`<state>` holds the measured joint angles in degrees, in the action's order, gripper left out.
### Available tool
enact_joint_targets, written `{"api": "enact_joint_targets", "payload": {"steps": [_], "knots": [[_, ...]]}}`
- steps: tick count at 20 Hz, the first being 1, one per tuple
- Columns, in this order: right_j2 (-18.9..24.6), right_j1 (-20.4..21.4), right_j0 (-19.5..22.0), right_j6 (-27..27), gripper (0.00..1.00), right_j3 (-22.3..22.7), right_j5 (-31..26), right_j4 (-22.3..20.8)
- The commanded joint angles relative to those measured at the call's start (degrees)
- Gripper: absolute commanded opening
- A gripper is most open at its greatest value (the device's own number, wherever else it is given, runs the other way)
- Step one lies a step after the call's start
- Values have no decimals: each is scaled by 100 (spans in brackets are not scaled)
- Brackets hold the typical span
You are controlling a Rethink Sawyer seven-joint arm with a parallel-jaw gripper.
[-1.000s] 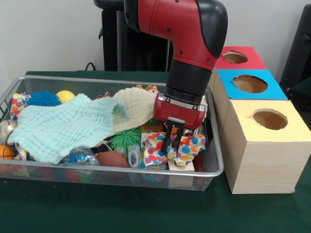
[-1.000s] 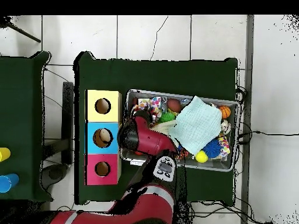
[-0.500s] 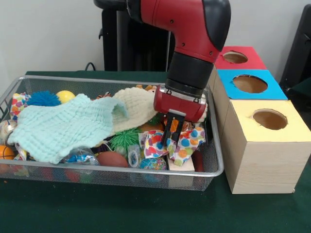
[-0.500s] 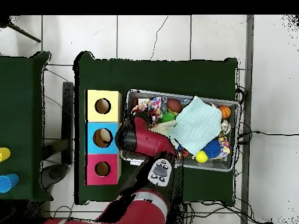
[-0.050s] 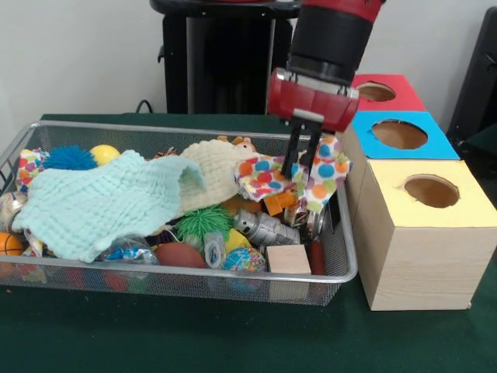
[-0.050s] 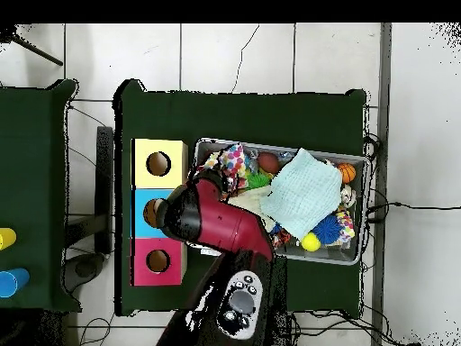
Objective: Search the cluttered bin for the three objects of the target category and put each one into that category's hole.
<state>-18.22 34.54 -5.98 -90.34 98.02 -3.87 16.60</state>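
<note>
On the dark green table [image 5: 233, 342], the gripper [image 5: 299, 159] has risen above the wire bin [image 5: 342, 264] since a second ago, its jaws clamped on the dotted cloth [image 5: 268, 177], whose top they partly hide.

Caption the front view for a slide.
Pincer lifts a polka-dot cloth above the cluttered wire bin, beside three colored boxes.

Robot lab, we judge. Evidence we list: dark green cloth table [image 5: 194, 334]; wire bin [image 5: 342, 264] of toys; three test boxes [image 5: 423, 233] with holes at right; cables [image 6: 405, 205] trailing over white tiled floor [image 6: 270, 54]; second green table [image 6: 31, 180] to the overhead view's left; bare wall [image 5: 78, 54] behind.
</note>
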Motion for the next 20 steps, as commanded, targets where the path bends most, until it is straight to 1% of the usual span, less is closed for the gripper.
{"api": "enact_joint_targets", "payload": {"steps": [1,4,6,7,10,15,20], "knots": [[625,651,243,-889,0,798,-448,-250],[689,768,253,-925,0,925,-484,-210],[831,901,303,-977,0,1121,-509,-165],[979,958,367,-1008,0,1248,-603,-98],[1083,1052,308,-1213,0,1486,-722,90],[916,1037,-18,-1558,0,1659,-786,334],[813,1078,-238,-1705,0,1852,-759,525]]}}
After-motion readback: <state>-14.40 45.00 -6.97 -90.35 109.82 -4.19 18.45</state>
